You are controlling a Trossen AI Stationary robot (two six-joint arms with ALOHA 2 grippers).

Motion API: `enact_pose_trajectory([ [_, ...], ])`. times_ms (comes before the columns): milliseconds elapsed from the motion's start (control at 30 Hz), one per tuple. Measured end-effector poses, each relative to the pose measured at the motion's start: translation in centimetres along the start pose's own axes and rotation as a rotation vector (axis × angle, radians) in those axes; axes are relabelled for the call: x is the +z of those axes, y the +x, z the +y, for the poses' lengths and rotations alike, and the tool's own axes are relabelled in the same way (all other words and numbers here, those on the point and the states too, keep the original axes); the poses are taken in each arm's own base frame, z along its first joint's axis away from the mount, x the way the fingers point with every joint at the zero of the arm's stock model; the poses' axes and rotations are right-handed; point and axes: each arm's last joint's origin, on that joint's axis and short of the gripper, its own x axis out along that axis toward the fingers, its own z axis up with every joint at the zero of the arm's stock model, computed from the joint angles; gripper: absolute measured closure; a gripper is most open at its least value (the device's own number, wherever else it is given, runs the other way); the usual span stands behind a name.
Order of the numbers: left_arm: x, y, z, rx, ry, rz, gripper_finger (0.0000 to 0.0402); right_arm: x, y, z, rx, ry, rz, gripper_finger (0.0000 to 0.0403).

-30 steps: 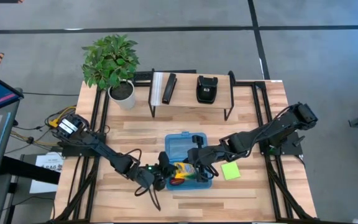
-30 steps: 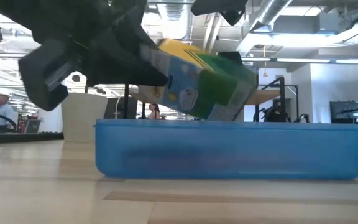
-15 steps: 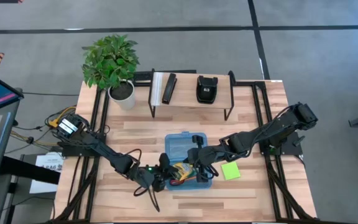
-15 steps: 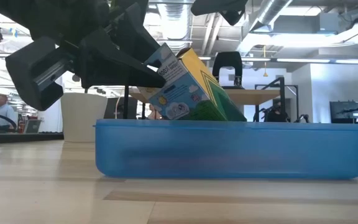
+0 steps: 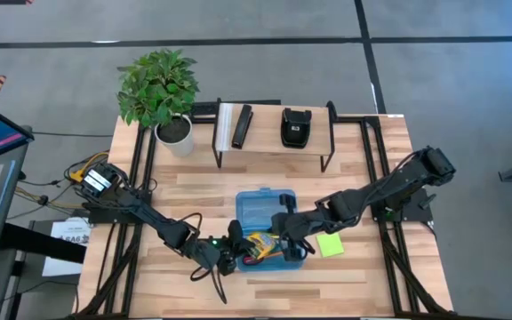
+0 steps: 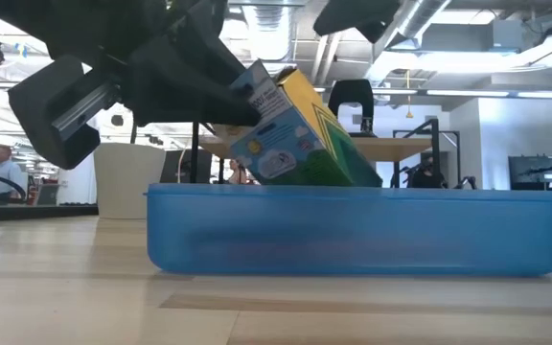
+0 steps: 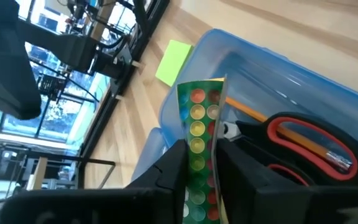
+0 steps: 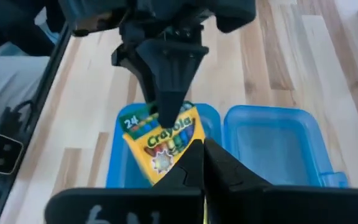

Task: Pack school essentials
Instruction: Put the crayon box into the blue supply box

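The yellow-green crayon box (image 6: 300,144) (image 5: 258,243) stands tilted in the open blue container (image 6: 353,235), its lower end behind the container wall. My left gripper (image 7: 199,168) (image 5: 235,250) is shut on it at the container's left end. My right gripper (image 8: 204,165) (image 5: 293,238) hovers shut above the container's right part, touching nothing that shows. Red-and-black-handled scissors (image 7: 303,140) and a yellow pencil (image 7: 263,117) lie inside the container. The lime-green sticky-note pad (image 5: 330,244) lies flat on the table right of the container. My left gripper pinches the crayon box between its two fingers near the raised end (image 7: 197,140), one finger (image 7: 169,165) on each broad face. The fingers come slanting down from the table's left. The box leans tilted, its lower end down inside the blue container.
The container's hinged lid (image 5: 258,206) lies open on the far side. A black rack (image 5: 274,133) with black and white objects and a potted plant (image 5: 160,89) stand at the far edge. Bare wood lies left of and in front of the container.
My left gripper has barely moved. The crayon box, held slanted above the container rim a second ago, now has its lower end down inside the container and stands more steeply. My right gripper has stayed about in place.
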Motion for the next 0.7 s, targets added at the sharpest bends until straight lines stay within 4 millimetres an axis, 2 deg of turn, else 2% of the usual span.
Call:
enact_pose_trajectory([
  [300,0.8,-0.1,0.6,0.059,0.014,-0.069,0.0359,-1.1,-1.7,-0.3,-0.033,0.013,0.058,0.0381],
  [533,0.1,0.8,1.7,-0.004,-0.019,-0.155,0.0360,-3.9,-4.0,-1.8,-0.065,0.112,-0.016,0.0381],
  [700,0.0,1.2,2.7,0.025,0.000,-0.220,0.0360,-5.6,-4.7,-2.5,-0.042,0.151,-0.103,0.0381],
])
